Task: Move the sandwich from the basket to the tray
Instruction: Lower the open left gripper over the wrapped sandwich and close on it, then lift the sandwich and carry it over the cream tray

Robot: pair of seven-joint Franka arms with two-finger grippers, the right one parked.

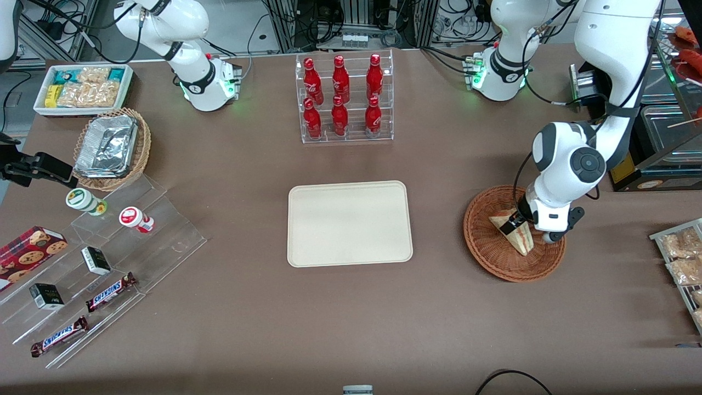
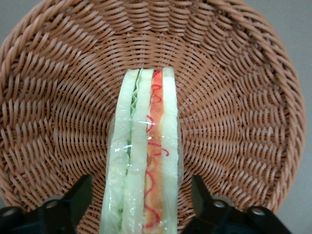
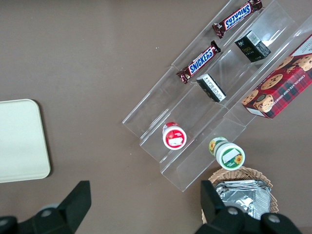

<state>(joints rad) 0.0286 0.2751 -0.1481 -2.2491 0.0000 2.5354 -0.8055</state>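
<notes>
Brown tabletop, grasp being lined up over the basket at the right of the front frame.

Nearest the wrist camera, the gripper (image 2: 141, 207) hangs spread, one finger on each side of the sandwich (image 2: 144, 151), not yet pinching; the wedge stands on edge in the basket (image 2: 58, 97), its long axis running straight away between the fingers. In the front view, the tray (image 1: 349, 223) waits mid-frame.

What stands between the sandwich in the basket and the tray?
Nothing visible: only bare tabletop lies between the basket and the tray. The open gripper straddles the sandwich, fingers apart on either side.
</notes>
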